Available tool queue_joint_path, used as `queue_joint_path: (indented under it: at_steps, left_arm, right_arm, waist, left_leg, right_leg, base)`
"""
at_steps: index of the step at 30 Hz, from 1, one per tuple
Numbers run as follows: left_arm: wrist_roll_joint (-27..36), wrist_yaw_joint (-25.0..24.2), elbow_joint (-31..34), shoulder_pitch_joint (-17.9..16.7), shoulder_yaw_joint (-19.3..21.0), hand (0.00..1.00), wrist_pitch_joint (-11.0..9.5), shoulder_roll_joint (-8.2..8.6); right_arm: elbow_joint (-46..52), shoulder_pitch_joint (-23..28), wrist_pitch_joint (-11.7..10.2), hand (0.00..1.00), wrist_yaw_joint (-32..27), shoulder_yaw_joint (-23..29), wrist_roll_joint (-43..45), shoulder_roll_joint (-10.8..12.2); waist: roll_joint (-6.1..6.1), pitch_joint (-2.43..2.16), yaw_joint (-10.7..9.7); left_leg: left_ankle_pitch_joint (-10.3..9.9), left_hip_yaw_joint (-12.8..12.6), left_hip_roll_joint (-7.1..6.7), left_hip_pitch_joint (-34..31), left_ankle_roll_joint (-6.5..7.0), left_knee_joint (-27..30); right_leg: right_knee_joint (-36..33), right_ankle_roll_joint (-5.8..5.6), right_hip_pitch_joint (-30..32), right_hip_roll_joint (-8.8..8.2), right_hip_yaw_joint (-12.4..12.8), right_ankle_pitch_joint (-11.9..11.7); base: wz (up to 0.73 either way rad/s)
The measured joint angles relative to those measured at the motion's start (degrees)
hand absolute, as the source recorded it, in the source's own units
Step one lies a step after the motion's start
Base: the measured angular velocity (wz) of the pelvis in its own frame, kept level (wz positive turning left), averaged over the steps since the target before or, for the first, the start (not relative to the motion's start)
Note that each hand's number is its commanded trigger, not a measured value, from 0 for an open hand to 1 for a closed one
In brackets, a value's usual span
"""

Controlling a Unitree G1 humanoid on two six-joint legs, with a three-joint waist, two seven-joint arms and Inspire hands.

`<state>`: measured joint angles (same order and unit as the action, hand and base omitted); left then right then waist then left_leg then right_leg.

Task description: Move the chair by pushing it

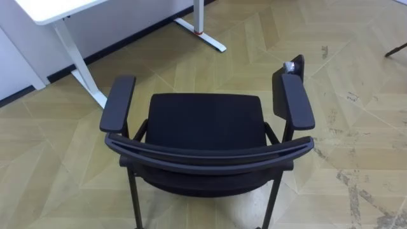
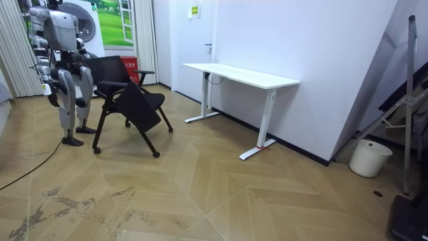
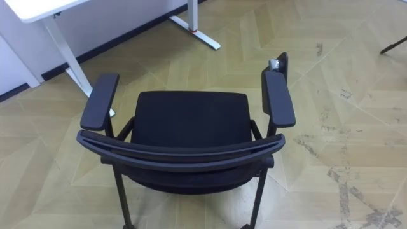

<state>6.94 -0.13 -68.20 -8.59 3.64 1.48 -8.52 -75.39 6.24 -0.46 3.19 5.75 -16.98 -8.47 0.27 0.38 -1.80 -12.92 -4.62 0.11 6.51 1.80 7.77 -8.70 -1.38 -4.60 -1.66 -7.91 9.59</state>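
A white desk (image 2: pixel 247 77) stands by a white wall (image 2: pixel 321 53). Its feet rest on a wooden floor (image 2: pixel 234 194) with a zigzag pattern. The floor has grey scuff marks (image 1: pixel 359 184) in places. A white bucket (image 2: pixel 370 158) sits by the wall, near a tall metal stand (image 2: pixel 409 100). Far back hangs a picture of green grass (image 2: pixel 114 20).

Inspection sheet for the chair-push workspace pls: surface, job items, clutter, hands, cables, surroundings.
surface: wooden floor, scuffed in places.
job's things: black chair upright; the robot stands behind its backrest.
clutter: nothing seen.
hands: right hand at the robot's side in the room view; too small to judge.
cables: a dark one hangs under the white desk, besides the robot's own.
surroundings: white desk by the wall, ahead of the chair; white bucket further along.
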Motion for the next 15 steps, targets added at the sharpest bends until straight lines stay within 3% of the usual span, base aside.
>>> queue_joint_path:
  at_steps: [8,15]
  left_arm:
    - [0.03,2.16,0.02,0.07,-0.53,0.0,-0.12,0.19]
    - [0.13,3.2,0.03,0.07,-0.54,0.0,-0.11,0.41]
  right_arm:
    - [-0.81,-0.06,0.29,0.0,-0.61,-0.02,-1.98,0.15]
    - [-1.21,0.14,1.37,0.0,-0.59,-0.02,-5.26,0.24]
  waist:
    - [-0.43,0.09,-0.04]
    - [-0.53,-0.1,-0.14]
  left_leg:
    - [0.0,0.02,-0.01,-0.02,0.0,-0.02]
    - [0.0,0.01,-0.03,-0.24,0.0,-0.03]
  right_leg:
    - [0.0,0.0,0.04,0.02,-0.01,0.0]
    - [0.0,0.0,0.35,0.03,0.05,0.0]
  base:
    - [0.0]
    - [0.0]
